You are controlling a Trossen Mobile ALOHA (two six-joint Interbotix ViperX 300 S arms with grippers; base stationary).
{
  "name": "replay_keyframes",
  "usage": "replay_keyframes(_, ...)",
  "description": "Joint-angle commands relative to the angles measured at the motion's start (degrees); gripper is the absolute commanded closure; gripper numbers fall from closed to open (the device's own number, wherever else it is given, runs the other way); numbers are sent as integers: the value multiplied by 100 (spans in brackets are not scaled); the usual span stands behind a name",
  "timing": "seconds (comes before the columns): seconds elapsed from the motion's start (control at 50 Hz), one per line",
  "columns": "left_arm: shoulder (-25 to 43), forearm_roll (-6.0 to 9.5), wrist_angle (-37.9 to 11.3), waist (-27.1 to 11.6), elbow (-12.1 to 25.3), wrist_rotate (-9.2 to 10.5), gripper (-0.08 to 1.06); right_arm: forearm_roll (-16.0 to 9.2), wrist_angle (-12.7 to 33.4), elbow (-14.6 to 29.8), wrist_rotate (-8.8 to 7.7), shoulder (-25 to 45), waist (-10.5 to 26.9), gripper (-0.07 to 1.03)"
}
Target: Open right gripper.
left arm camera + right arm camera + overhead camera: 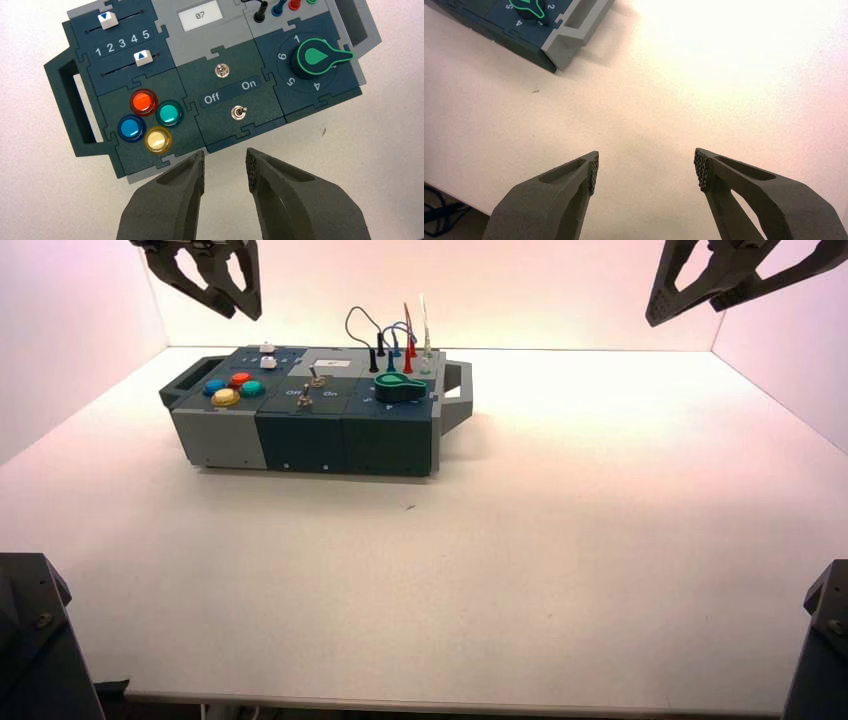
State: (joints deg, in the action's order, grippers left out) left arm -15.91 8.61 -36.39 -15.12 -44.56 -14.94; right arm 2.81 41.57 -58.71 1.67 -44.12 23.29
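My right gripper (688, 308) hangs high at the back right, well to the right of the box (300, 440). In the right wrist view it (646, 167) is wide open and empty over bare table, with one fingertip (593, 170) far from the other. The box's corner with the green knob (526, 6) and a grey handle (574, 25) shows far off. My left gripper (238, 310) is parked high at the back left, above the box. In the left wrist view it (225, 167) is open and empty.
The box top carries red (144, 101), green (169, 113), blue (132, 128) and yellow (158, 139) buttons, two sliders (107, 19), two toggle switches (221, 71), a display reading 07 (200, 16) and plugged wires (395, 335). White walls close the table's back and sides.
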Motion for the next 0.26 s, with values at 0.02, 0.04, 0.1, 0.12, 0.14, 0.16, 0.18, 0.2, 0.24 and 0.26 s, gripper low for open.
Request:
replay_keyframes(0.02, -70, 0, 18, -9, 185, -18, 51, -18, -44, 88, 18, 18, -18, -3)
replay_keyframes(0.04, -70, -9, 18, -9, 185, -18, 51, -18, -44, 88, 18, 18, -9, -3)
replay_keyframes(0.1, -62, 0, 18, -18, 185, -18, 51, -18, -44, 88, 18, 18, 0, -3)
replay_keyframes(0.12, -62, 0, 18, -9, 185, -18, 51, -18, -44, 88, 18, 18, 0, -3)
replay_keyframes(0.14, -62, 0, 18, -18, 185, -18, 51, -18, -44, 88, 18, 18, 0, -3)
replay_keyframes(0.16, -62, 0, 18, -18, 185, -18, 51, -18, -35, 88, 18, 18, 0, -3)
replay_keyframes(0.18, -62, 0, 18, -9, 176, -18, 51, -18, -35, 88, 18, 18, 0, -3)
replay_keyframes(0.2, -62, 0, 18, -9, 176, -18, 51, -18, -35, 88, 18, 18, 0, -3)
replay_keyframes(0.24, -53, -9, 18, -9, 176, -18, 51, -18, -35, 88, 18, 18, 9, -3)
replay_keyframes(0.26, -53, 0, 18, -18, 176, -18, 51, -26, -35, 88, 18, 18, 0, -3)
